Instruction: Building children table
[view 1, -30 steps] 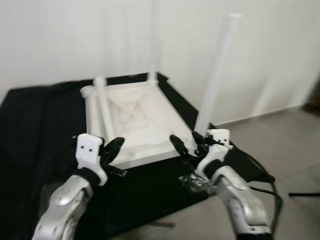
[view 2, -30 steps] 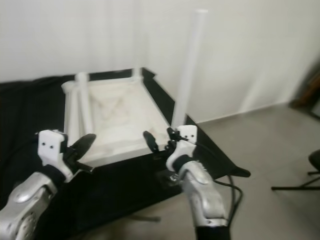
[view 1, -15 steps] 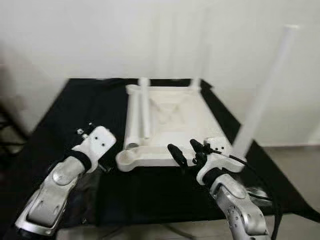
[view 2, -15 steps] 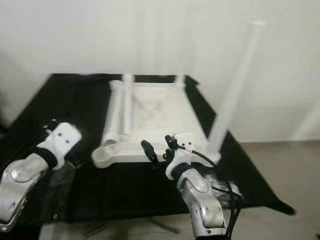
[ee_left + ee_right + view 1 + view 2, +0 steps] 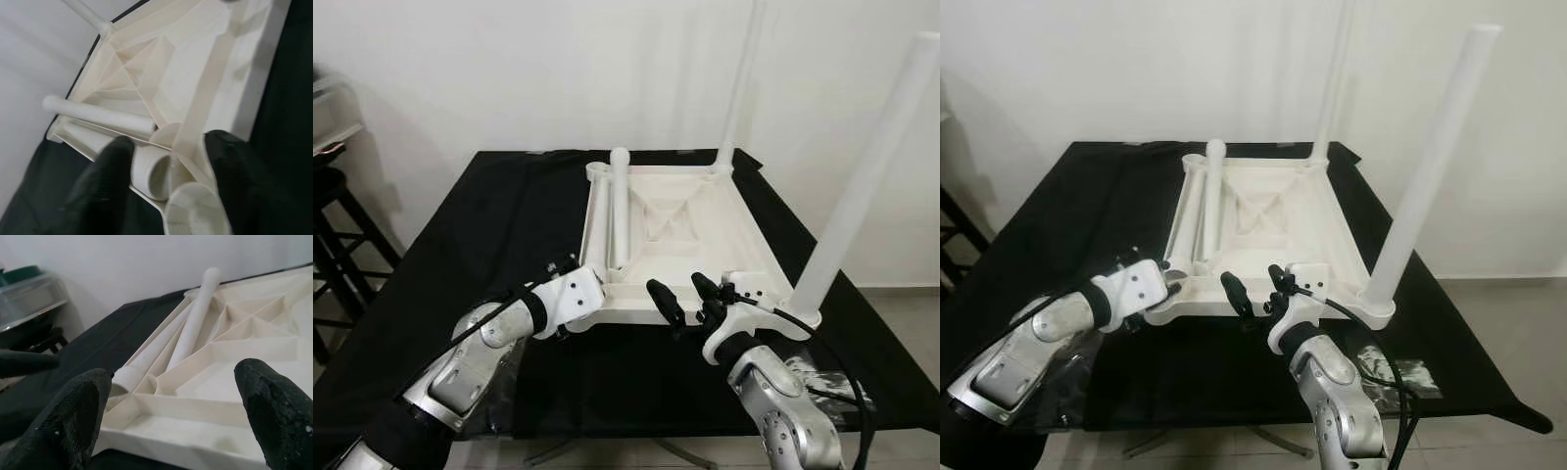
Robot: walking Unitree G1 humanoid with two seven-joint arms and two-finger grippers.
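A white table top (image 5: 705, 245) lies upside down on a black-clothed table (image 5: 499, 215). Two white legs stand upright in its right corners, one far (image 5: 736, 78) and one near (image 5: 867, 166). A loose leg (image 5: 619, 206) lies inside the frame along the left side, beside a second tube with an open end (image 5: 151, 171). My left gripper (image 5: 168, 161) is open at the near left corner, its fingers either side of that tube end and the corner socket (image 5: 193, 210). My right gripper (image 5: 690, 299) hovers open at the middle of the front edge, holding nothing.
Clear plastic bags lie on the cloth at the near right (image 5: 827, 377) and near left (image 5: 499, 392). A black stool (image 5: 333, 215) stands to the left of the table. A white wall runs close behind. The cloth at the far left is bare.
The camera has swung, so the whole scene shifted. My left gripper has moved right, up to the near left corner of the table top. The right gripper stays open at the front edge.
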